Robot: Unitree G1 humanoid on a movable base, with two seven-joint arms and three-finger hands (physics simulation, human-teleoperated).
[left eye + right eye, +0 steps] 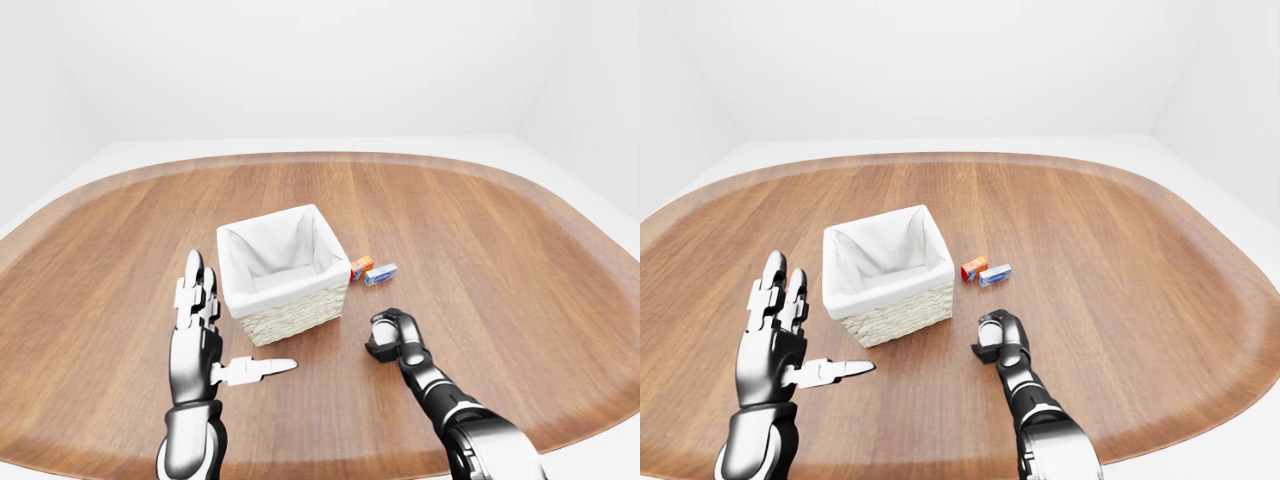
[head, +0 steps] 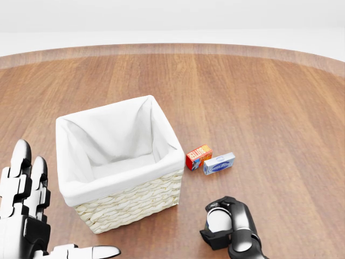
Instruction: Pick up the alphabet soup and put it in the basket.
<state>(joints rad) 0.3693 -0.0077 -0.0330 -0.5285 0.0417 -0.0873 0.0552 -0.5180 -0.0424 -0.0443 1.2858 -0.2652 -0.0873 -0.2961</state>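
The alphabet soup can (image 2: 218, 222) stands on the wooden table near the bottom of the head view, white lid showing. My right hand (image 2: 222, 225) has its dark fingers curled round the can, shut on it. To its left stands the wicker basket (image 2: 129, 204) with a white cloth liner and nothing inside. My left hand (image 1: 205, 335) is held up open at the left of the basket, fingers spread and thumb pointing right, holding nothing.
A small red-orange box (image 2: 198, 157) and a blue-white box (image 2: 219, 163) lie side by side just right of the basket, above the can. The round wooden table (image 1: 520, 250) stretches wide around, with a white floor beyond its edge.
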